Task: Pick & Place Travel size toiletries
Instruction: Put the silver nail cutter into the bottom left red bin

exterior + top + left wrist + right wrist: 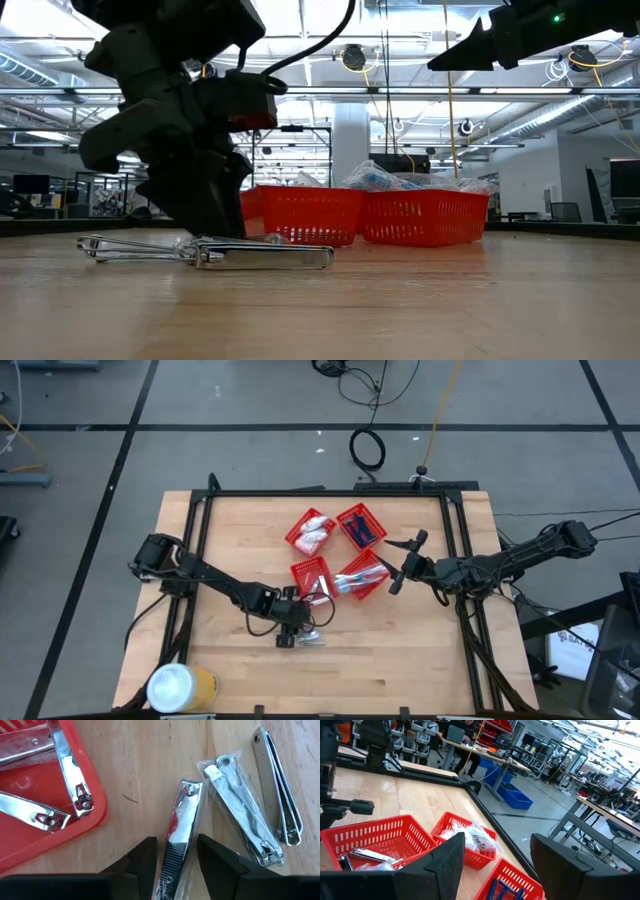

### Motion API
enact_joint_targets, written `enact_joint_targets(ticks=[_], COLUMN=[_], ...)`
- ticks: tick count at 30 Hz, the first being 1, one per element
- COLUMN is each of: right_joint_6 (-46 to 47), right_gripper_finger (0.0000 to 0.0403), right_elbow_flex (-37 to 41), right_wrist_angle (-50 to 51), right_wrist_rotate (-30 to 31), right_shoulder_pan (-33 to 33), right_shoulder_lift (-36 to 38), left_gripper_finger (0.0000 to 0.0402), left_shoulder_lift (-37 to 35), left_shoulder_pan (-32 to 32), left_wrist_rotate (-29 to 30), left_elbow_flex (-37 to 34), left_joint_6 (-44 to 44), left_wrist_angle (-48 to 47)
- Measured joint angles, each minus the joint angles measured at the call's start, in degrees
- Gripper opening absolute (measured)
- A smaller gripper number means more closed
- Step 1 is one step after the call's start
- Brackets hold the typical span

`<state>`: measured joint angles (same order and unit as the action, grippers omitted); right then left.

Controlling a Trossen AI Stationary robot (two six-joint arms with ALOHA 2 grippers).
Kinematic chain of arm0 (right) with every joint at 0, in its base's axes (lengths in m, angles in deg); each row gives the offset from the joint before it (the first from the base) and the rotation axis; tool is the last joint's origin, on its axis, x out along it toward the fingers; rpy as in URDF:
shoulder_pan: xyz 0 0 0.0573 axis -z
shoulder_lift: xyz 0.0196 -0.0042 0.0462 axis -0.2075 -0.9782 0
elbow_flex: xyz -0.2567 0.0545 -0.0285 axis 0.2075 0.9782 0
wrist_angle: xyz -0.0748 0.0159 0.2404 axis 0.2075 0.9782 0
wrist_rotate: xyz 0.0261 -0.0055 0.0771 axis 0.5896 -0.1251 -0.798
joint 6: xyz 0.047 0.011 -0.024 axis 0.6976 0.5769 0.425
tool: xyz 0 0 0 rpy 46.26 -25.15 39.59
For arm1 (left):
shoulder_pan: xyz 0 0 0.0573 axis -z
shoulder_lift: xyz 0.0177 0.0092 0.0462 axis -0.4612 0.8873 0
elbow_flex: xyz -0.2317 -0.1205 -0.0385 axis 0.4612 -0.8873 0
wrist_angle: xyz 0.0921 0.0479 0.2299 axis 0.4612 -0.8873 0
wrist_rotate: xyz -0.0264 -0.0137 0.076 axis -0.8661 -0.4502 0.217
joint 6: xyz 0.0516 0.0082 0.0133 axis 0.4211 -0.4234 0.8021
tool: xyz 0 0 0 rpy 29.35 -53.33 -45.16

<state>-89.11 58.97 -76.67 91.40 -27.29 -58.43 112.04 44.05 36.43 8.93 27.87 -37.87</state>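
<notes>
Hard to make out: on the high view the loose items beside the left pincer (295,622) blur into one silvery patch. Only the left wrist view resolves them as three nail clippers. The low view shows them as a flat metal strip, with the pincer's bulk hiding where its fingers (145,865) end. The fingers are cut off at that wrist picture's edge.

Left pincer: open, low over the tabletop (400,660), just off the near corner of the block of red baskets (336,552). One finger stands on each side of the wrapped clipper (182,820), with gaps showing on both sides, so I see no grip.

Second clipper (240,810), also in clear wrap, lies just beside it on the side away from the baskets. The bare third clipper (277,790) lies beyond that. Three more clippers (70,770) lie inside the nearest basket.

Surface: pale wood planks inside a black frame. Room: grey floor with dark tape lines, cables, workbenches and ceiling lights behind.

Around: white sachets (470,837) and blue razors (500,892) sit in the two far baskets. The yellow can (180,688) stands well apart from the baskets, at the tabletop's near left corner.

Right pincer (392,565): fingers partly open and empty, raised just beside the baskets' right side.
</notes>
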Motion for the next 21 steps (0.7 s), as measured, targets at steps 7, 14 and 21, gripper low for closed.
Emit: enact_joint_targets(ticks=[7, 14, 21], right_joint_6=[-0.09, -0.02, -0.02], right_gripper_finger=[0.0212, 0.0212, 0.0212], right_elbow_flex=[0.0, -0.02, -0.04], right_wrist_angle=[0.0, 0.03, 0.02], right_wrist_rotate=[0.0, 0.0, 0.0], right_shoulder_pan=[0.0, 0.0, 0.01], right_shoulder_lift=[0.0, 0.0, 0.02], left_gripper_finger=[0.0044, 0.0036, 0.0023], left_shoulder_lift=[0.04, -2.34, -9.08], left_shoulder_pan=[0.31, 1.04, 3.94], left_wrist_rotate=[-0.17, 1.14, 2.84], left_elbow_flex=[-0.01, -0.33, -0.39], left_joint_6=[-0.25, -2.56, -2.13], left_wrist_angle=[-0.89, -2.7, -3.7])
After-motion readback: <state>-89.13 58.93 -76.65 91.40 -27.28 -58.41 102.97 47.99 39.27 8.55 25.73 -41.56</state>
